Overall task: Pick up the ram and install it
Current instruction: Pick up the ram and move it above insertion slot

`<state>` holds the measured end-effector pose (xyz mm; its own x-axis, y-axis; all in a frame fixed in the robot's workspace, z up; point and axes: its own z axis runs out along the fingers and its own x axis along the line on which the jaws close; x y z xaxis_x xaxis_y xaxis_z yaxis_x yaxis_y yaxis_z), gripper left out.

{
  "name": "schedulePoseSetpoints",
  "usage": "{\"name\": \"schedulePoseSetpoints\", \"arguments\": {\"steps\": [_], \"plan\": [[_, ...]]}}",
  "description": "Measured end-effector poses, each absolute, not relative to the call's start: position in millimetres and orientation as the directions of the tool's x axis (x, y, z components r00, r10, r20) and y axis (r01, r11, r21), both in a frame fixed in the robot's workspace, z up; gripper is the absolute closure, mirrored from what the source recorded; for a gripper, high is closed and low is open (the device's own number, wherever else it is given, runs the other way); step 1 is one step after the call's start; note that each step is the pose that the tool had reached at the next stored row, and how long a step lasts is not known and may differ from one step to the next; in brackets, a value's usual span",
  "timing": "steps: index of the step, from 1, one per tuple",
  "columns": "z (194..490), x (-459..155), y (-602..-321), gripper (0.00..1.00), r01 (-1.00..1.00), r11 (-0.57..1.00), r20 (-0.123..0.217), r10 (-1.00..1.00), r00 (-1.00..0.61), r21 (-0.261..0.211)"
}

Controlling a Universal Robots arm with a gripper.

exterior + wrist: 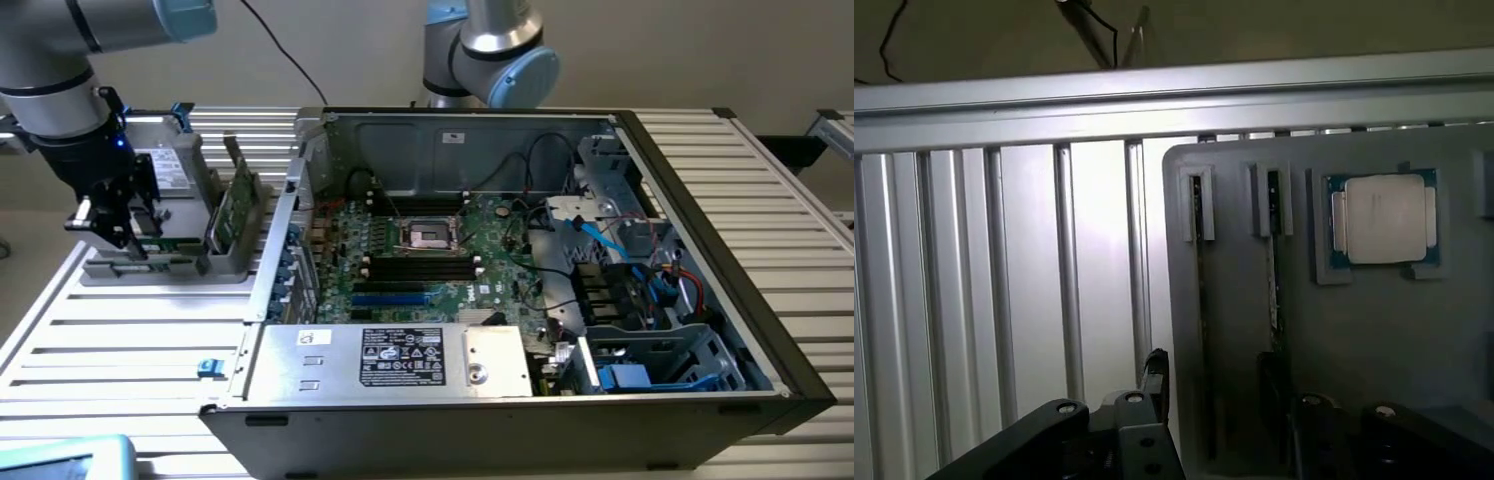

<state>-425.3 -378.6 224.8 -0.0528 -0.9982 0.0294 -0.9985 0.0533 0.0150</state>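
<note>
The ram [244,205] stood on its long edge in a grey holder [147,268] at the left of the exterior view, close beside the open computer case [467,140] in the middle of the frame. In the wrist view I saw it edge-on as a thin dark line in a narrow slot [1200,300] of the holder [1234,330], with a second stick [1274,290] in the slot beside it and the square silver processor [1379,218] in its own pocket further along. I judged the ram to be light and stiff but easily damaged: a thin board with small chips on its faces and contacts along the buried edge. I would pinch it across its thickness near the middle of the free upper edge, squarely, so it lifted straight out without twisting or scraping the slot. My gripper [118,232] hung over the holder with its fingers spread wide and nothing between them. In the wrist view the gripper [1212,368] showed one dark finger on either side of the ram's line, though I could not tell how far above it they were. A grey drive [171,165] with a white label stood at the back of the holder, and the dark memory slots [420,265] lay on the board inside the case.
</note>
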Motion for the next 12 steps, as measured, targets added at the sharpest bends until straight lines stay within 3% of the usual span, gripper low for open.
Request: {"name": "schedulePoseSetpoints", "arguments": {"steps": [12], "plan": [[203,-425,-379,0.51,-0.998,0.053,0.029,-0.998,-0.053,0.015]]}}
